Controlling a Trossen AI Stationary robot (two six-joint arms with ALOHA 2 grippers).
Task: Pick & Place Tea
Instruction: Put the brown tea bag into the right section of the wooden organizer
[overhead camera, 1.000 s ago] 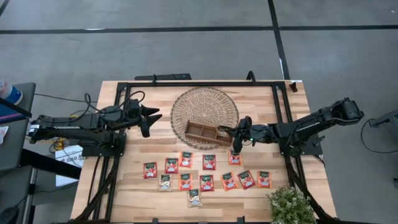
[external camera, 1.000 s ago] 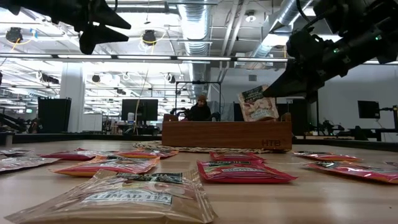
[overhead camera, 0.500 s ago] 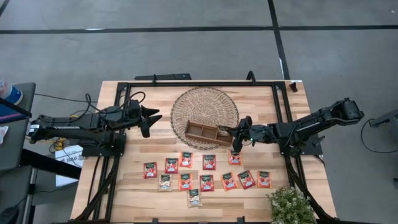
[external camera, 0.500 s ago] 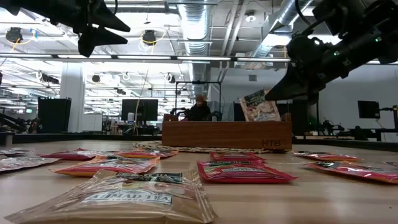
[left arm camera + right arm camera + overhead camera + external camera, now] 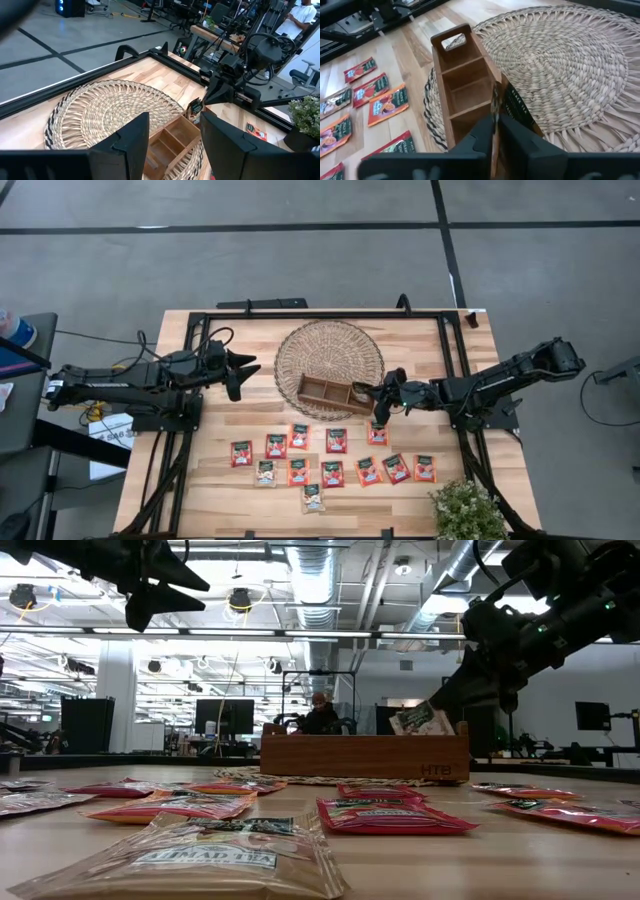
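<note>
- Counter (image 5: pixel 210 480): pale wood planks inside a black frame.
- Round woven mat (image 5: pixel 330 350) at the counter's far middle; brown wooden divided tray (image 5: pixel 323 393) sits on its near edge.
- Left end effector (image 5: pixel 243 370) hovers beside the mat, fingers parted, holding nothing.
- Right end effector (image 5: pixel 381 402) at the tray's right end, fingers nearly closed on a tea sachet (image 5: pixel 418 719) that stands tilted, partly down in the end compartment.
- Other tea sachets (image 5: pixel 331 457) lie flat in loose rows on the counter's near half, mostly red-orange, a few pale.
- Potted plant (image 5: pixel 466 512) at the near right corner.
</note>
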